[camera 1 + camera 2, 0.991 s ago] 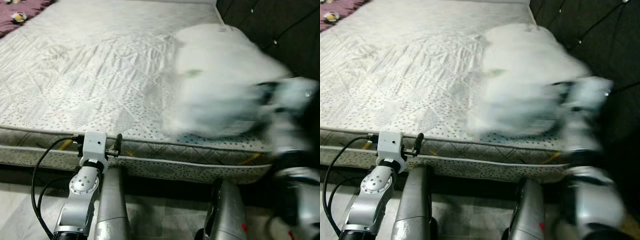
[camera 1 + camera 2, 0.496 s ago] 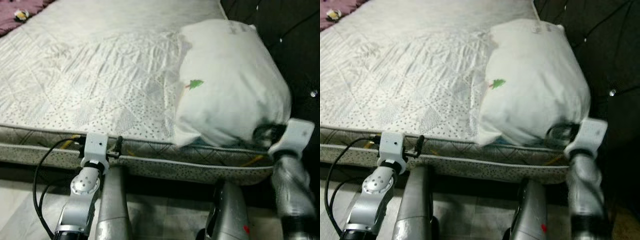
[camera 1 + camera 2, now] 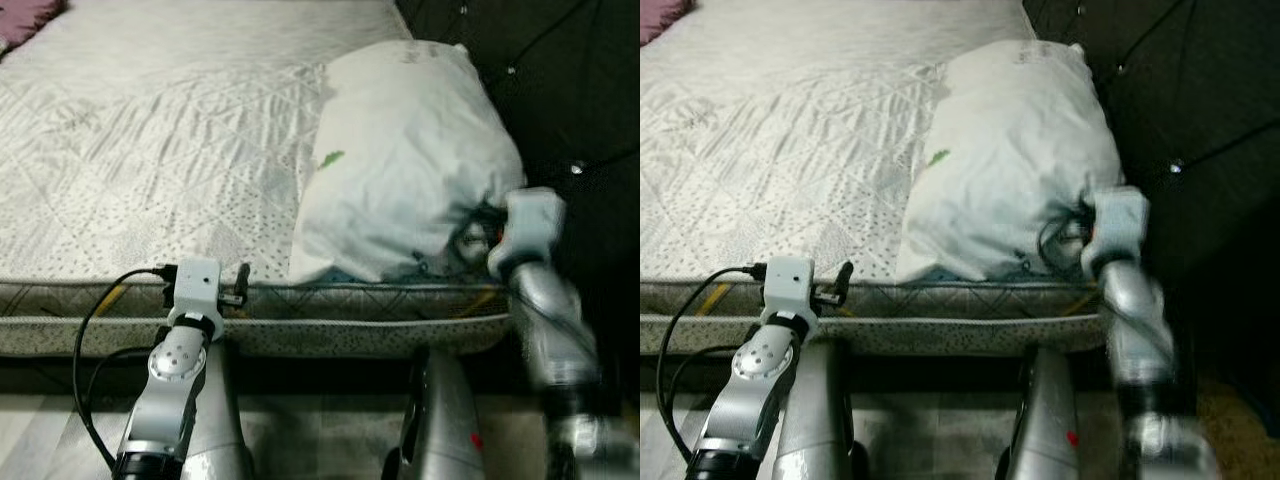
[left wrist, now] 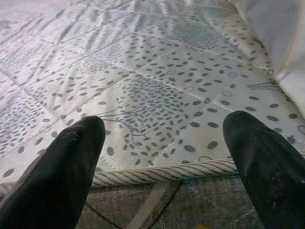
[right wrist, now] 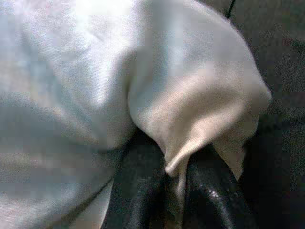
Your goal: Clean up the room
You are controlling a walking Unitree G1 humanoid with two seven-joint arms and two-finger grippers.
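A white pillow (image 3: 400, 170) with a small green mark lies on the right end of the quilted mattress (image 3: 150, 150), against the dark headboard (image 3: 560, 90). My right gripper (image 5: 171, 191) is shut on a fold of the pillow's cover at its near right corner, the cloth pinched between the two black fingers (image 5: 138, 191). In the eye views that gripper (image 3: 478, 228) presses into the pillow's side. My left gripper (image 4: 164, 157) is open, hovering just above the mattress's front edge with nothing between its fingers; it sits low left (image 3: 235, 285) in the left eye view.
The mattress's piped front edge (image 3: 300, 300) runs across in front of me, with tiled floor (image 3: 320, 440) below. A purple cloth (image 3: 25, 15) lies at the far left corner of the bed. The dark padded headboard closes off the right side.
The pillow has settled on the mattress after a blurred swing. My right arm has moved beside it, still gripping its corner. The camera has turned slightly right. The left arm has stayed put.
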